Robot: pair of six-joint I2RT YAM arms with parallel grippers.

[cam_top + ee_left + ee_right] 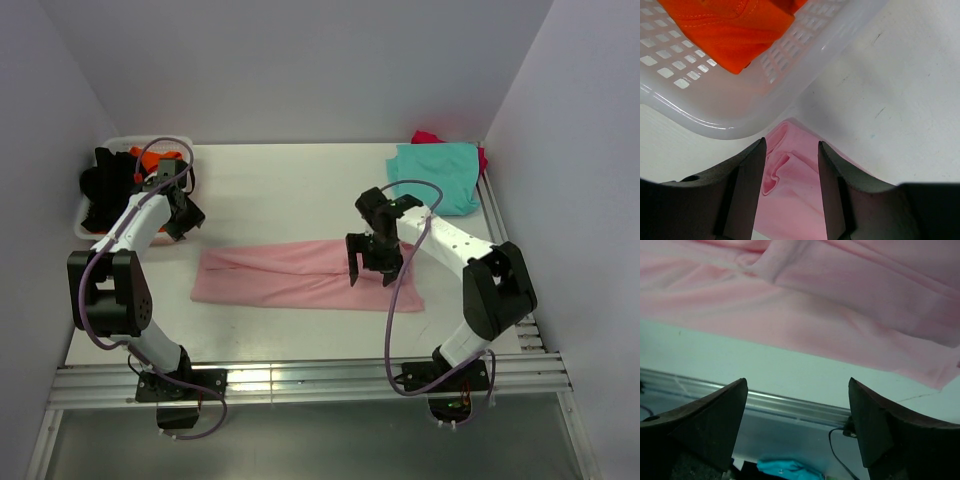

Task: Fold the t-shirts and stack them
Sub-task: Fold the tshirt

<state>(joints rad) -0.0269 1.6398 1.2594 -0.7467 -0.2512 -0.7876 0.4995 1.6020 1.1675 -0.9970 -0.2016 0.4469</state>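
Note:
The light pink t-shirt (300, 275) lies in a long folded strip across the middle of the table; it also shows in the right wrist view (840, 295) and the left wrist view (790, 185). My right gripper (370, 272) hovers over its right part, jaws wide open and empty (797, 382). My left gripper (188, 220) is open and empty (791, 145), above the table between the basket and the strip's left end. A folded teal t-shirt (437, 175) lies at the back right on a magenta t-shirt (430, 137). The black t-shirt (100, 185) and the orange t-shirt (150, 155) (725, 30) are in the basket.
The white plastic basket (85, 225) (730, 120) stands at the back left, close to my left gripper. An aluminium rail (300, 380) runs along the table's near edge. Side walls close in the table on the left and right.

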